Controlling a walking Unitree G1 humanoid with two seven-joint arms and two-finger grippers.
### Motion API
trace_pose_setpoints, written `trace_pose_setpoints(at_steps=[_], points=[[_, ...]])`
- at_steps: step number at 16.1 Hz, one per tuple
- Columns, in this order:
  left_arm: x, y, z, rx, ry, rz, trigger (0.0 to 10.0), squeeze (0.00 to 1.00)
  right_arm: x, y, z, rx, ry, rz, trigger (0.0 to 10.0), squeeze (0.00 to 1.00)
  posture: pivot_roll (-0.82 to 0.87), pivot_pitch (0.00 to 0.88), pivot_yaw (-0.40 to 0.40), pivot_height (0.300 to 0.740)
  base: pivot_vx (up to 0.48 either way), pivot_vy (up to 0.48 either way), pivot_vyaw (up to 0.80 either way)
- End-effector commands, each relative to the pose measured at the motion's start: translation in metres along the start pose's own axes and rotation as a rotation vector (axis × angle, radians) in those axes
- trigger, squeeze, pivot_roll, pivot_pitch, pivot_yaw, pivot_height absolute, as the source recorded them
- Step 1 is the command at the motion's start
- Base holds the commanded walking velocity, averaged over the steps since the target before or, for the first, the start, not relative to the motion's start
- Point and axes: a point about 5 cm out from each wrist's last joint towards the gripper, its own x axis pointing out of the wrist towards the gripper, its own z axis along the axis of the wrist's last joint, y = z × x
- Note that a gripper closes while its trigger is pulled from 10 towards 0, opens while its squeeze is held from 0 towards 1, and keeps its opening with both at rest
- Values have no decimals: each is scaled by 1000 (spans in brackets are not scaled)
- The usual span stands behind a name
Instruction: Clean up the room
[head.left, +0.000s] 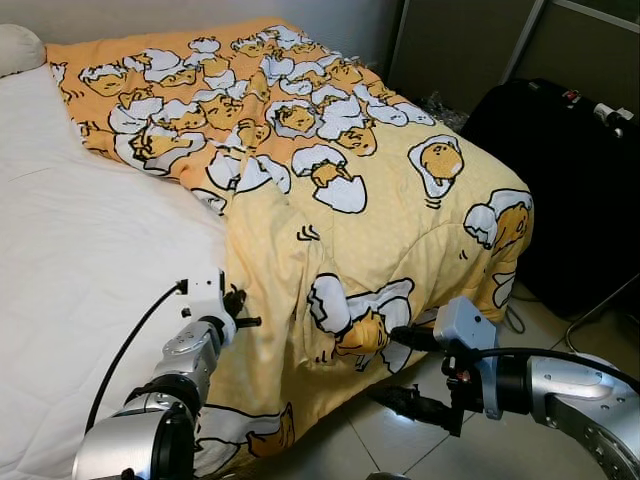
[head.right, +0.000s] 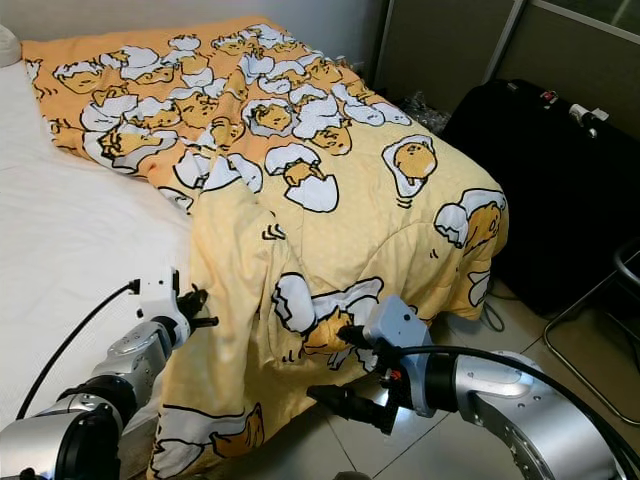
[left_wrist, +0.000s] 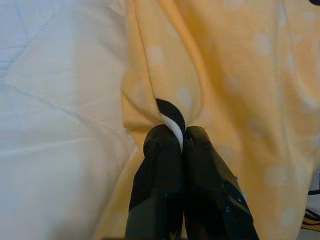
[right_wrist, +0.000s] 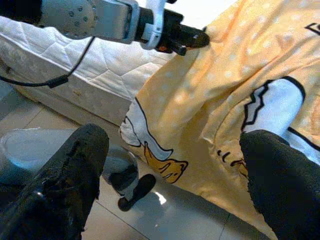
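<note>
On the bed: white quilted mattress (head.left: 70, 260), bare on the robot's left; soft yellow blanket (head.left: 330, 190), dotted and printed with cartoon eggs, covering the right half and draping over the foot toward the glossy tiled floor (head.left: 400, 440). Black suitcase (head.left: 560, 180) beside the bed. Left gripper (left_wrist: 181, 141) clenched on the blanket's edge. Right gripper (right_wrist: 172, 165) spread wide near the hanging hem, grasping nothing.

Black suitcase (head.left: 560, 180) beside the bed; tiled floor (head.left: 400, 440) below.
</note>
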Motion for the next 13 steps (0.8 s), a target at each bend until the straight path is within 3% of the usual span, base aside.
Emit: trace_pose_setpoints(at_steps=[1,4,8,10,13], points=[[0,-1,2,19,-14,-35,0,0,1,-7,3,-23,-19,-46,10000,0,-376,0,-16,740,0,0,0],[-3,-6,-1,95,-36,-135,0,0,14,-17,1,-22,-44,-115,10000,0,-312,0,14,740,0,0,0],[-12,8,2,169,-109,-173,0,0,27,-23,2,-17,-93,-142,10000,0,-239,0,32,740,0,0,0],[-29,19,8,268,-181,-240,0,0,36,-26,1,-18,-115,-141,10000,0,-181,0,27,740,0,0,0],[-59,25,-7,414,-139,-256,0,0,44,-28,-2,-26,-125,-133,10000,0,-136,0,34,740,0,0,0]])
